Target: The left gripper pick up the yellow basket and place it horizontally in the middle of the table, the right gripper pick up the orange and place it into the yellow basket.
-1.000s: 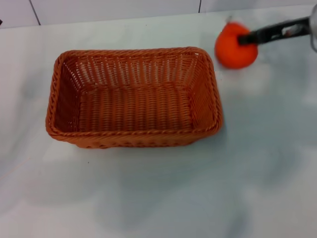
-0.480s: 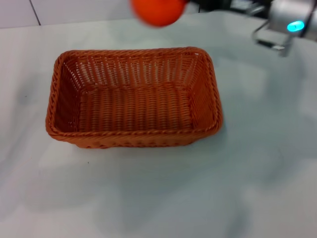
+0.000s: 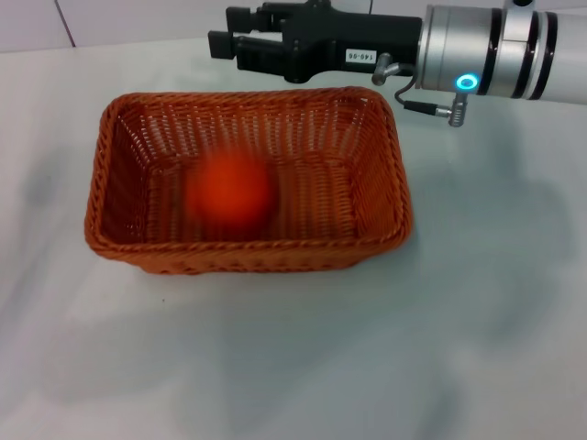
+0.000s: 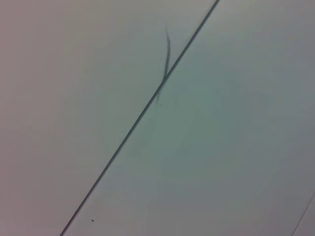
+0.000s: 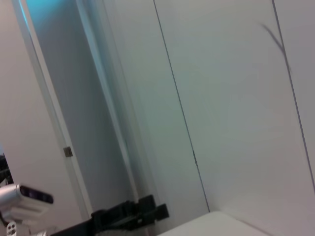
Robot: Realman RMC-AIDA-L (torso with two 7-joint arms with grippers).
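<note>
Fingers of the right gripper (image 3: 220,37) spread empty; blurred round orange (image 3: 230,192) inside the woven yellow basket (image 3: 385,174).

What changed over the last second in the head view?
The right gripper carried the orange from the table's far right across above the basket, then let go. Its fingers are now open and the orange is inside. The basket stayed put.

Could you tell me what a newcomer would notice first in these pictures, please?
First, the orange, blurred, inside the yellow basket at the middle of the table. Next, the right gripper, open and empty, reaching in from the right above the basket's far rim.
</note>
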